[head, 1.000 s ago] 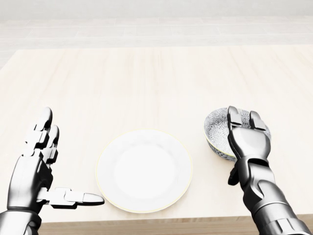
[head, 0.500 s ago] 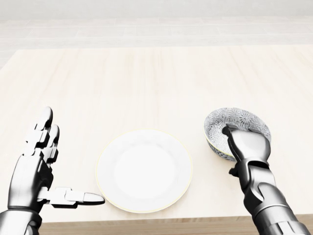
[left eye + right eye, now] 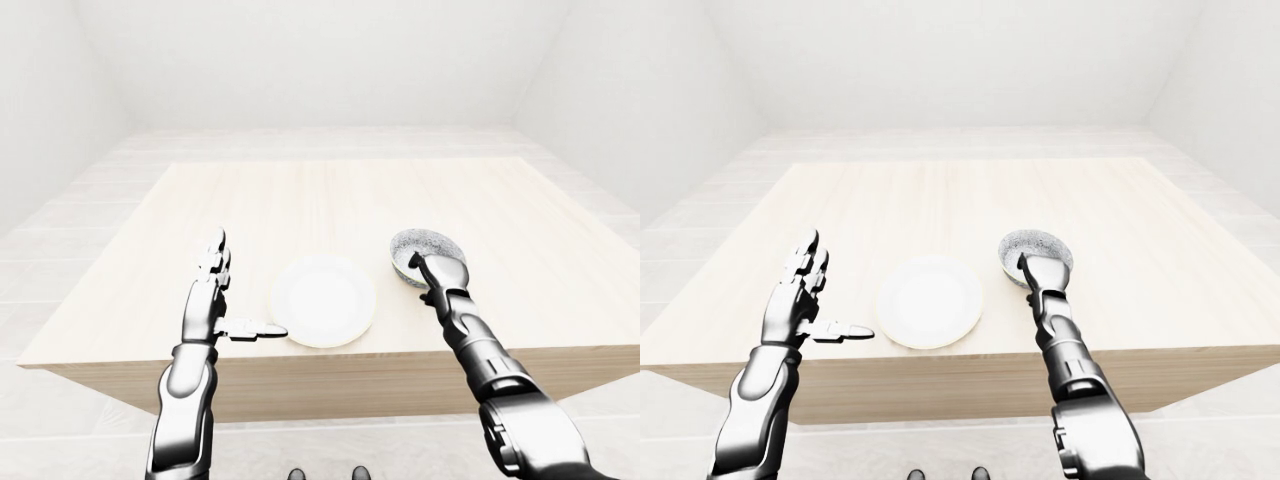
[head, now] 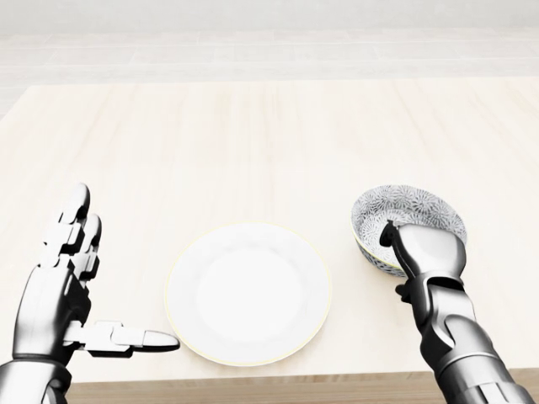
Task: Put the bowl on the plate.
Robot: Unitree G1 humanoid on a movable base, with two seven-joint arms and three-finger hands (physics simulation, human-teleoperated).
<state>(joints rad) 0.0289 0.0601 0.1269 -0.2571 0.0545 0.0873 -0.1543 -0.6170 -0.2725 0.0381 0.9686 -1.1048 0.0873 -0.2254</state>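
Note:
A small bowl (image 4: 418, 207) with a grey-and-white flower pattern stands upright on the wooden table (image 4: 253, 143), at the right of the head view. My right hand (image 4: 407, 241) is at its near rim, fingers curled shut over the rim, the thumb tip outside the bowl. The hand hides the bowl's near wall. A plain white plate (image 4: 248, 293) lies flat to the left of the bowl, a narrow strip of table between them. Left of the plate my left hand (image 4: 114, 286) is held open, fingers upright, thumb (image 4: 139, 340) pointing toward the plate's rim without touching it.
The table's near edge (image 4: 253, 389) runs just below the plate and both wrists. In the left-eye view a pale floor (image 3: 60, 240) and white walls surround the table. Nothing else stands on the tabletop.
My right hand's fingers, stretched out over the bowl a second ago, have curled down onto its near rim. Bowl, plate and left hand have stayed where they were.

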